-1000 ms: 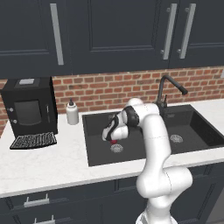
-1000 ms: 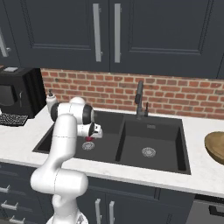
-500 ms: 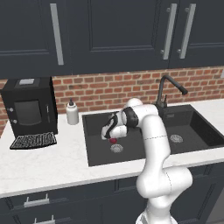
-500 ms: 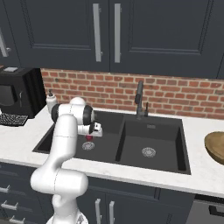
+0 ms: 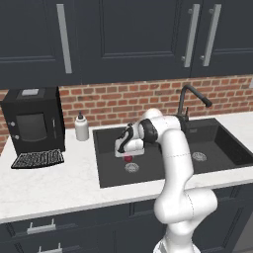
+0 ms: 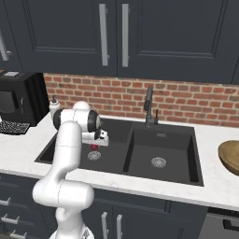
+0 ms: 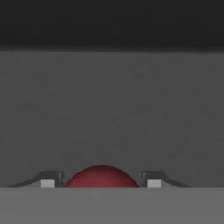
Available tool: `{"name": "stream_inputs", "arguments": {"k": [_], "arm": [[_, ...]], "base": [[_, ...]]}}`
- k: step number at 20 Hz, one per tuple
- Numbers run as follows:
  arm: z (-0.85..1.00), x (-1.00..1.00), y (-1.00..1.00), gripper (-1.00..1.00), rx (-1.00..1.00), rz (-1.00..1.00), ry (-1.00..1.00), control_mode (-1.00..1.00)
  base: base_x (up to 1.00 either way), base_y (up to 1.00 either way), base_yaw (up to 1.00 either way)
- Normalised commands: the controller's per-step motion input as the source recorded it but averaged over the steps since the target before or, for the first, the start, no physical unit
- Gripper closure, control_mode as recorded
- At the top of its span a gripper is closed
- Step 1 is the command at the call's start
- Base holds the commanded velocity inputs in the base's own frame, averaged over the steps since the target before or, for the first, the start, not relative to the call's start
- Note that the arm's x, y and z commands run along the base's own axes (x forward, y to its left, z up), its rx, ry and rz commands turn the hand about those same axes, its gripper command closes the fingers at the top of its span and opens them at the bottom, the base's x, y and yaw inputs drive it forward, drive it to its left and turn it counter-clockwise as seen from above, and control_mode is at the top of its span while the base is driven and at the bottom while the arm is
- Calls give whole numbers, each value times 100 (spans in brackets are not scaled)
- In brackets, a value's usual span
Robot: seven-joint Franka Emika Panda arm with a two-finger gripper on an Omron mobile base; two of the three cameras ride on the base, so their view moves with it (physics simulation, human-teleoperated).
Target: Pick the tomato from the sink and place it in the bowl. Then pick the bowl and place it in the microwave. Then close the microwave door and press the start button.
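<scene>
You have the two-finger gripper (image 7: 101,183) low in the left basin of the dark grey double sink (image 5: 111,175), its jaws open just above the small glossy red tomato (image 7: 101,176), to grip it for carrying to the wide wooden bowl (image 6: 229,157).

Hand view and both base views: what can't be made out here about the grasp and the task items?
- Tomato: in the hand view the grey band cuts off its lower part, so contact with the fingertips cannot be confirmed.
- Gripper: in the left base view the white hand hides the fingers above the tomato.
- Bowl: cut off by the right edge of the right base view.
</scene>
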Motion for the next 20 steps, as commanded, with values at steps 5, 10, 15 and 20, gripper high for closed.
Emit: {"name": "stream_inputs", "arguments": {"k": [5,10,15,20], "arm": [[25,-76,0,100,0,-3,-15,-100],[39,-69,1,100,0,-3,-17,-100],[66,-52,5,100,0,-4,-7,-100],[100,-41,3,100,0,0,-3,-100]], "base": [[0,0,0],[0,0,0],[0,0,0],[0,0,0]]}}
